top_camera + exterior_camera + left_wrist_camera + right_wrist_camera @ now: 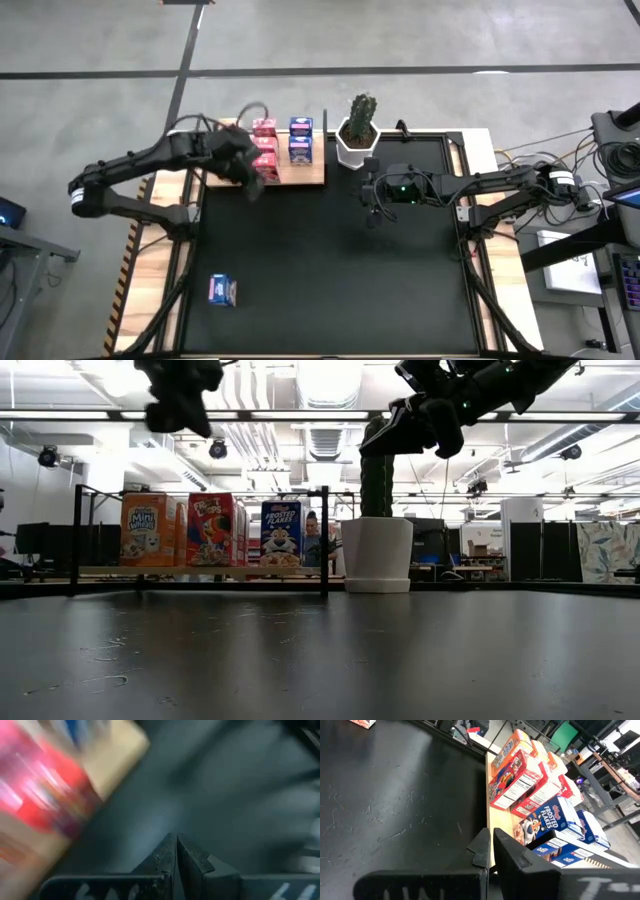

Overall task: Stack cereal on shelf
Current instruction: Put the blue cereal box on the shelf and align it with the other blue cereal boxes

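- High view: we see the flat light-wood shelf board with thin black posts [300, 175] lying at the far edge of the large black tabletop mat [320, 260], left of centre. On the board stand small pink-red cardboard cereal boxes [265, 145] and small blue cardboard cereal boxes [300, 140] in rows; the left arm hides whatever is further left. One more small blue cardboard cereal box [222, 290] lies alone near the mat's near left corner, well apart from the shelf.
- The left gripper [250, 180] hangs over the shelf's left end with its fingers together, holding nothing. The right gripper [372, 205] waits over the mat just in front of the white pot with a green cactus [358, 135], its fingers also together and empty.
- Low view: we see a small orange cardboard cereal box [148, 530], a pink-red one and a blue one upright on the shelf, side by side, with the white pot just beside the shelf's right end. Both arms sit high above the table.
- Left wrist view: the closed fingers point at bare mat; a blurred red box and wood edge show at one side.
- Right wrist view: its closed fingers look across rows of orange, pink-red and blue boxes on the board.
- Our judgement: stacking is nearly done, with the stray blue box left. The next move calls for an arm to reach the near left corner, open, and grasp it.
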Controlling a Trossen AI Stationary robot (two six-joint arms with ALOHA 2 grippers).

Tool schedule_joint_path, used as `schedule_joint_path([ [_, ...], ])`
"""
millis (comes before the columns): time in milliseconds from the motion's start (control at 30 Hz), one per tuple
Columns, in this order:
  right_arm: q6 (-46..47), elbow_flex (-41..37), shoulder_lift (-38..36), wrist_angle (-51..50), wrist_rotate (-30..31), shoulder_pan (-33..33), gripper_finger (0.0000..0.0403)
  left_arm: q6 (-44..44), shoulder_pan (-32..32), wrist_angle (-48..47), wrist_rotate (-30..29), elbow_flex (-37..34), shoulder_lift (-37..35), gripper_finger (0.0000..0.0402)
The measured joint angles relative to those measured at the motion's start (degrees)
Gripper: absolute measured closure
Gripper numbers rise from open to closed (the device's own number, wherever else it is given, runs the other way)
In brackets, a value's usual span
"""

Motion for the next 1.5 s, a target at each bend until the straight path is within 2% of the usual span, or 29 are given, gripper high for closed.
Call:
schedule_joint_path([
  [100, -0.7, 0.0, 0.0, 0.5, 0.0, 0.0, 0.0392, -14.8, -7.3, -3.2, 2.3, 0.0, 0.7, 0.0402],
  [267, -0.8, 0.0, 0.0, 0.8, 0.0, 0.0, 0.0392, -37.2, -24.9, -3.7, 2.1, 0.0, 3.5, 0.0402],
  [467, -0.4, 0.0, 0.0, 0.4, 0.0, 0.0, 0.0392, -63.5, -46.0, -5.9, -5.6, -0.1, 7.9, 0.0402],
  [600, 0.6, 0.0, 0.0, 0.2, 0.0, 0.0, 0.0392, -80.2, -55.3, -6.9, -6.2, -0.1, 10.9, 0.0402],
  [667, 1.0, 0.0, 0.0, 0.0, 0.0, 0.0, 0.0392, -85.6, -58.3, -7.2, -4.7, -0.1, 12.5, 0.0400],
  [900, 3.8, 0.0, 0.0, -1.6, -0.1, 0.0, 0.0392, -90.1, -61.8, -8.1, -2.1, 0.0, 15.4, 0.0350],
  [1267, 6.1, 0.0, 0.0, -3.1, -0.3, 0.2, 0.0392, -92.0, -62.9, -10.7, 0.2, 0.1, 15.5, 0.0212],
  [1400, 6.0, 0.0, 0.0, -3.1, -0.3, 0.2, 0.0392, -93.1, -63.1, -14.9, 2.4, 0.1, 15.5, 0.0189],
  [1500, 6.0, 0.0, 0.0, -3.1, -0.3, 0.2, 0.0392, -93.1, -63.5, -16.1, -0.4, 0.1, 15.5, 0.0185],
])
